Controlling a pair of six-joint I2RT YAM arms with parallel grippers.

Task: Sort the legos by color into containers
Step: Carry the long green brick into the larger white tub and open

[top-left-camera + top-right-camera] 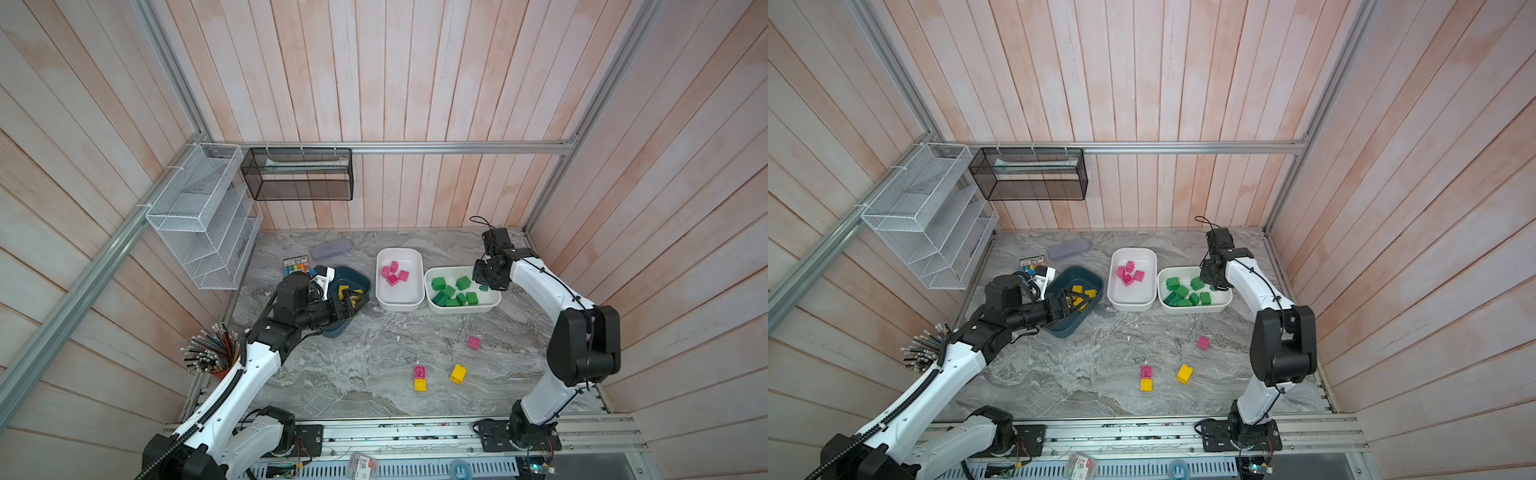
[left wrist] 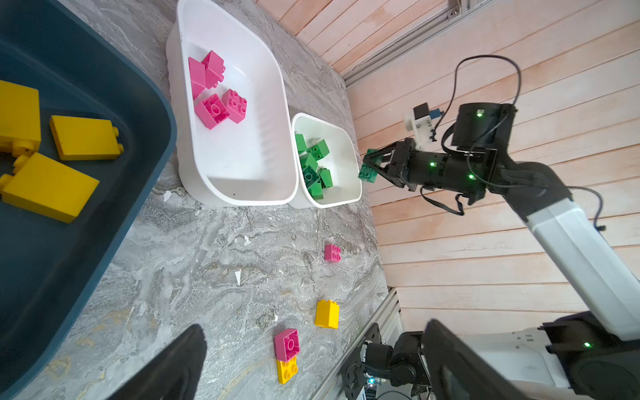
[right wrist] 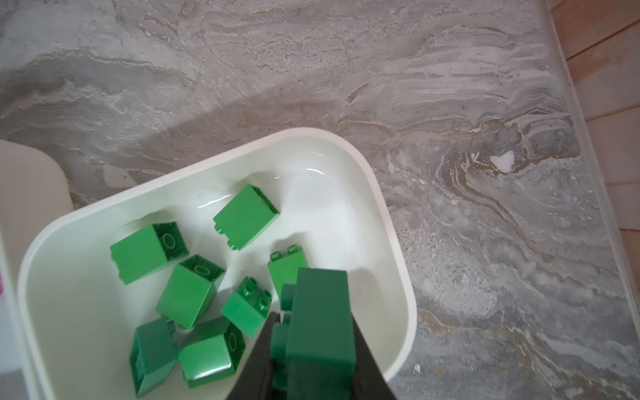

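Hovering over green-brick tub (image 1: 457, 308) rim, right gripper (image 2: 369, 166), arm bent, clamps green brick (image 3: 318, 329); left gripper (image 1: 355, 301), jaws spread, reaches level, well apart from it.

High overhead pair facing back wall (image 1: 415, 83), close wrist views sharing green-filled tub (image 3: 346, 207)

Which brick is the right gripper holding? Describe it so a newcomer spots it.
Three tubs line the back of the marble table; the rightmost white tub holds green bricks. Over its right end, the right gripper is shut on one green brick. It alone hangs above the tub floor; the others lie loose inside.
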